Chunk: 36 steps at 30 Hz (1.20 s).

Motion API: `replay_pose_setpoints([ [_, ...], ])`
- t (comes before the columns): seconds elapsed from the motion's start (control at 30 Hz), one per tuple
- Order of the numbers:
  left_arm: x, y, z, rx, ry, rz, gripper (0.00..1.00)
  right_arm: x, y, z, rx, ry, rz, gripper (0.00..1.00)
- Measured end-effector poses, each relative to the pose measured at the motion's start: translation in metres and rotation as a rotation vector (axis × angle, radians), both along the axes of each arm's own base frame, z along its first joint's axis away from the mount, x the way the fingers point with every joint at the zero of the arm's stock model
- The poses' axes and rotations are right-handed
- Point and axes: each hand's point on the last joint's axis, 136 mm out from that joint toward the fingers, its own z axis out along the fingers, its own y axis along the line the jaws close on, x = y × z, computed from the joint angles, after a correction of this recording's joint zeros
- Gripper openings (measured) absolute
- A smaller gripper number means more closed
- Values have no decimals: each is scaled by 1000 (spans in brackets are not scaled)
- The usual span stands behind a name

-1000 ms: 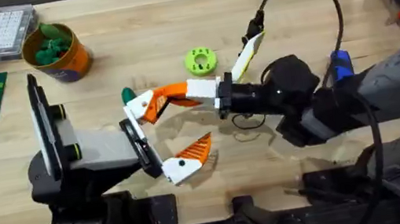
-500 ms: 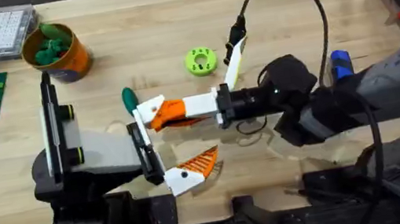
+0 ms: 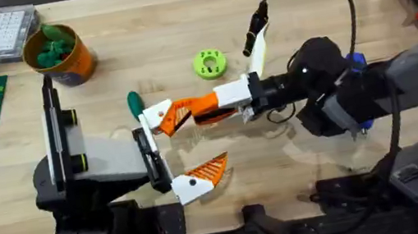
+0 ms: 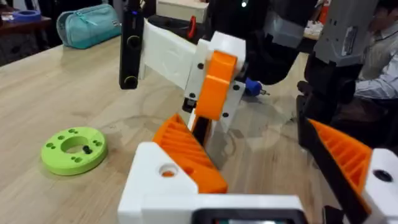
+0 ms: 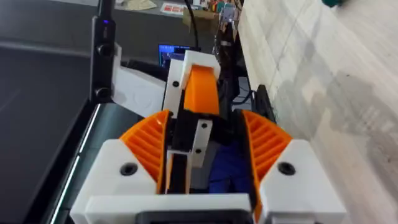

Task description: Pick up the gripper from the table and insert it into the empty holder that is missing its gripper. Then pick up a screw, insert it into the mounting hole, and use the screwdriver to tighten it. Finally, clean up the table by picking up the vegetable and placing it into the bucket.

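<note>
Gripper piece: the white and orange gripper [image 3: 161, 117] is held in the air at the upper end of the holder [image 3: 149, 157], touching it, above the table [image 3: 179, 30].
Right gripper: the right gripper [image 3: 206, 111] reaches in from the right, its orange pads open around the gripper piece, seen between the ribbed pads [image 5: 149, 146] in the right wrist view [image 5: 193, 102].
Holder: narrow black plate on a grey body, left of centre; a second, slatted finger [image 3: 201, 174] sits at its lower end.
Left gripper: it is open.
Vegetable: the dark-green vegetable [image 3: 135, 105] lies on the table just behind the gripper piece.
Ring: a lime-green ring [image 3: 209, 63] lies further right.
Screwdriver: the blue screwdriver [image 3: 356, 62] shows beside the right arm.
Bucket: the orange bucket [image 3: 58, 54] stands at the far left, green pieces inside.
</note>
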Motion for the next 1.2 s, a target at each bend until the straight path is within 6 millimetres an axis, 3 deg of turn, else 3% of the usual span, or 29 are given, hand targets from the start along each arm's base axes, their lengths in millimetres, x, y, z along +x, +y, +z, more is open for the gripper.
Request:
replay_pose_setpoints([
  [0.23,0,0,0,1,-2,0,987,4,-10,3,3,-24,31,734],
  [0.57,0,0,0,1,-2,0,986,19,4,21,-24,-50,247,732],
  [0.77,0,0,0,1,-2,0,987,17,4,25,-8,-109,311,700],
  [0.87,0,0,0,1,-2,0,987,16,4,21,-1,-125,324,623],
  [0.97,0,0,0,1,-2,0,987,16,4,16,-1,-125,328,454],
  [1.07,0,0,0,4,-12,0,986,16,4,14,-2,-124,329,96],
  [1.1,0,0,0,4,-15,0,987,16,4,13,-4,-120,329,32],
  [1.2,0,0,0,4,-16,-1,986,17,4,12,-4,-120,328,15],
])
